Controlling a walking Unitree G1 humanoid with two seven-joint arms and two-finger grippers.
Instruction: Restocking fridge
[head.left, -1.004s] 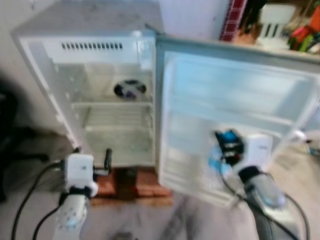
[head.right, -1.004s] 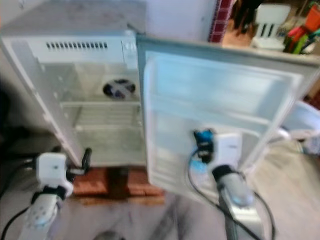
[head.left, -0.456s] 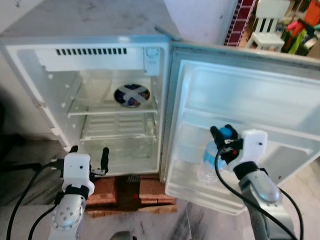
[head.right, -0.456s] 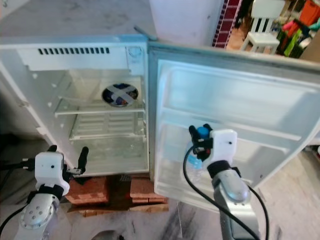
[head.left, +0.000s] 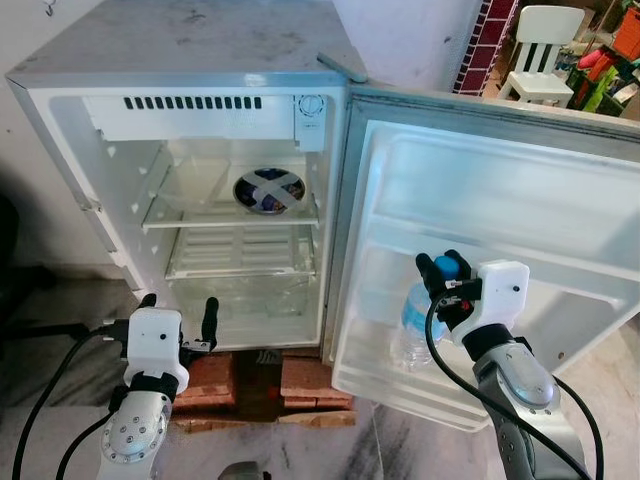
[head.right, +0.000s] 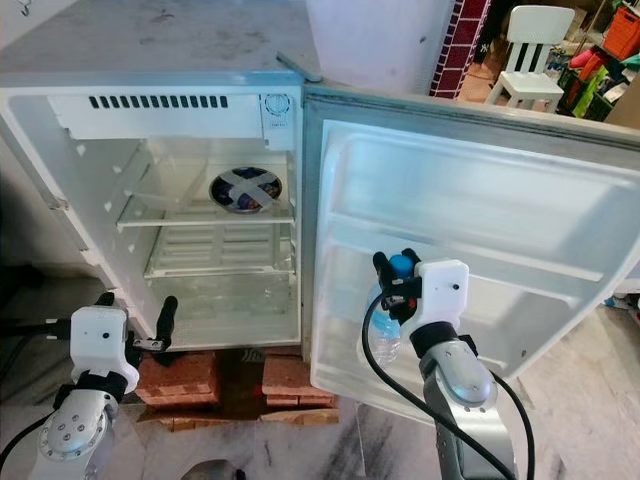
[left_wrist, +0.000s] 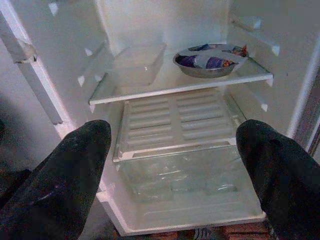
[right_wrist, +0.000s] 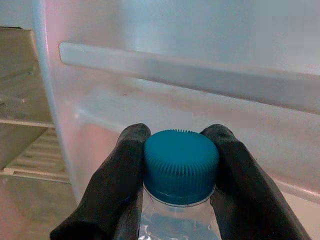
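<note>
Low in the frame's left corner, our left gripper (head.left: 178, 318) hovers before the open fridge (head.left: 200, 80), fingers (left_wrist: 65, 175) spread wide and empty. At lower right, our right gripper (head.left: 441, 281) pinches the water bottle (head.left: 415, 322) by its blue cap (right_wrist: 180, 166), the bottle hanging upright in front of the open door. Farther back, on the glass shelf (left_wrist: 165, 82), we see a covered metal bowl (head.left: 268, 189) and a clear container (left_wrist: 137, 62).

You see the bottle (head.left: 413, 322) held in the air in front of the door, at four o'clock from the shelved bowl (head.left: 269, 190).
</note>
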